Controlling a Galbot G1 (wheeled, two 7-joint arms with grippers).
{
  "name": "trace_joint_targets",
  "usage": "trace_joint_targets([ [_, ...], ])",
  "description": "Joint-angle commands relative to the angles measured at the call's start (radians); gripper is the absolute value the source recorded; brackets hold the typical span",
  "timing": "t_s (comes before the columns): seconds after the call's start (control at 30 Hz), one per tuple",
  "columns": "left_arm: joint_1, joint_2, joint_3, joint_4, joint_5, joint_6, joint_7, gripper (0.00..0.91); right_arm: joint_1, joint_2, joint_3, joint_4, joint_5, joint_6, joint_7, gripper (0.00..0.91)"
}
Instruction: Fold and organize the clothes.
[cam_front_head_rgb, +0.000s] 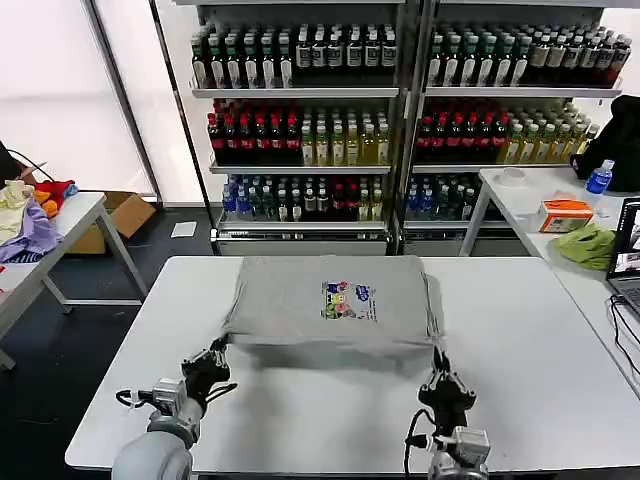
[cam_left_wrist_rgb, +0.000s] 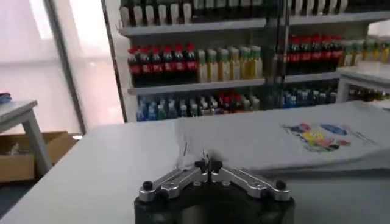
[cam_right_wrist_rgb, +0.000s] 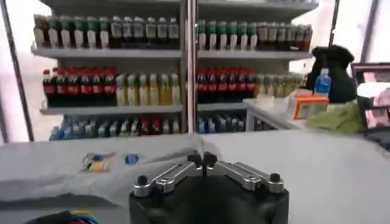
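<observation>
The white table (cam_front_head_rgb: 520, 330) carries my grey T-shirt (cam_front_head_rgb: 300, 300), folded at its middle toward the far edge, print up. My left claw (cam_front_head_rgb: 213, 357) is clenched on the shirt's near left corner, my right claw (cam_front_head_rgb: 440, 378) on its near right corner.

The grey T-shirt (cam_front_head_rgb: 330, 298) lies folded into a rectangle on the white worktop (cam_front_head_rgb: 540, 350), chest graphic up, near edge raised.
</observation>
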Motion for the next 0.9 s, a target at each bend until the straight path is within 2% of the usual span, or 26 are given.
trace_joint_targets([
  [0.03,-0.163,-0.015,0.014,0.142,-0.038,-0.03,-0.022,0.0,0.179,0.008,0.025,-0.156,-0.004,0.018,-0.016,0.0],
  [0.43,-0.373,-0.017,0.078,0.384,-0.115,-0.001,-0.042,0.0,0.31,0.01,-0.004,-0.304,0.011,-0.004,-0.037,0.0],
  [0.9,-0.469,0.016,0.113,0.502,-0.123,0.043,-0.014,0.0,0.497,0.017,-0.058,-0.459,0.05,-0.066,-0.026,0.0],
])
